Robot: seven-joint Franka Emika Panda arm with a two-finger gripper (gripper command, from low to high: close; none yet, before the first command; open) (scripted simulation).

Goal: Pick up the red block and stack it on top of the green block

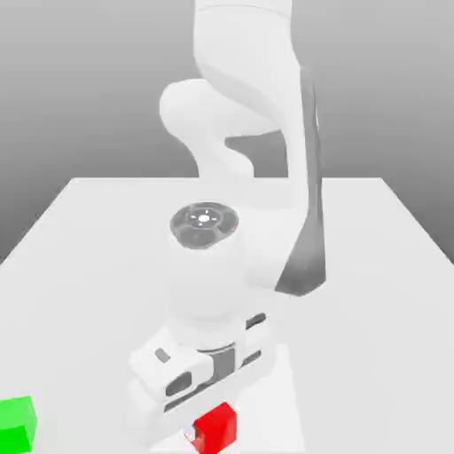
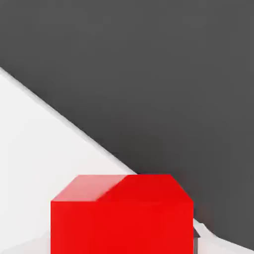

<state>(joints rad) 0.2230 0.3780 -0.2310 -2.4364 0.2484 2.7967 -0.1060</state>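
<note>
Exterior view has the end effector (image 1: 202, 424) closed around the red block (image 1: 215, 429), green block (image 1: 16, 424) well apart.

The red block (image 1: 215, 429) is plain bright red, the green block (image 1: 16, 424) bright green, the table (image 1: 372, 293) white.

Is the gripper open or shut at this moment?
Shut on the red block. In the exterior view the gripper sits low over the block at the table.
</note>
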